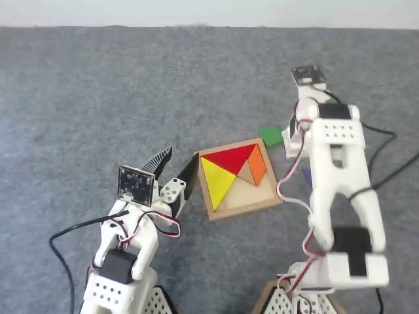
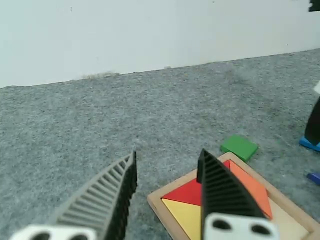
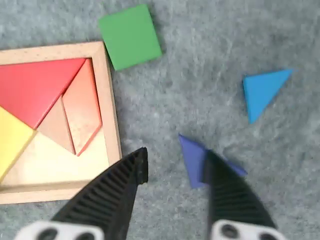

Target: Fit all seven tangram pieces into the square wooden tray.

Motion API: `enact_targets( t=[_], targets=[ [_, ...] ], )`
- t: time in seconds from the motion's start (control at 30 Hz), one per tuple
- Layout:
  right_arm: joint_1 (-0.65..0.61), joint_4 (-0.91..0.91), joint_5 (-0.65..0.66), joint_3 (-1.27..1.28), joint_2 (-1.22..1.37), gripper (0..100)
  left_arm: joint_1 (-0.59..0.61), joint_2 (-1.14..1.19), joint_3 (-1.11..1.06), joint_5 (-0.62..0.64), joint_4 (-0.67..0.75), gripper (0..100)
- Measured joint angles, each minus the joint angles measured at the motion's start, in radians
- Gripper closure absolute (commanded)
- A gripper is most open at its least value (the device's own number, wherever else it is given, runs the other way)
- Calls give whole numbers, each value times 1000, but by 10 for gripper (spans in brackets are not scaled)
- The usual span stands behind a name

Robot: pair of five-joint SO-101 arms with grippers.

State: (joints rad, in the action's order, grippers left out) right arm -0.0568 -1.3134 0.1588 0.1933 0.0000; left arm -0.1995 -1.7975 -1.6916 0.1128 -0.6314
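Left gripper (image 1: 175,169), at the 9 o'clock side of the square wooden tray (image 1: 245,209), is tilted low with its ribbed black jaws spread and nothing between them; one fingertip lies just beside the tray's rim. Right gripper (image 3: 176,152) points down over the grey felt-like mat (image 1: 98,98) on the tray's 3 o'clock side, jaws likewise apart and empty. The tray is pale wood with a raised rim. It holds a large red triangle (image 1: 232,159), a large yellow triangle (image 1: 217,180), an orange parallelogram (image 1: 257,165) and a small tan triangle (image 1: 246,174), with bare floor toward 5 o'clock. A green square (image 1: 270,136) lies outside at 1 o'clock. A light blue triangle (image 3: 262,90) and a dark blue piece (image 3: 192,155), partly hidden by a finger, lie on the mat.
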Motion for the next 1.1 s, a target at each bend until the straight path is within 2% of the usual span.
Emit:
enact_targets(
  t=[0.17, 0.43, 0.73, 0.83, 0.97, 1.1],
  targets=[
    [-8, -61, 11, -249, 213, 749, 0, 0, 0, 0, 0, 805],
    [-149, -100, 63, -554, 506, 749, 0, 0, 0, 0, 0, 805],
    [-152, -115, 78, -615, 589, 749, 0, 0, 0, -2, 0, 805],
    [-112, -203, 173, -626, 589, 749, 0, 0, 0, -2, 0, 805],
    [26, -298, 318, -628, 554, 749, 0, 0, 0, -2, 0, 805],
    [135, -348, 404, -629, 517, 749, 0, 0, 0, -2, 0, 805]
  ],
)
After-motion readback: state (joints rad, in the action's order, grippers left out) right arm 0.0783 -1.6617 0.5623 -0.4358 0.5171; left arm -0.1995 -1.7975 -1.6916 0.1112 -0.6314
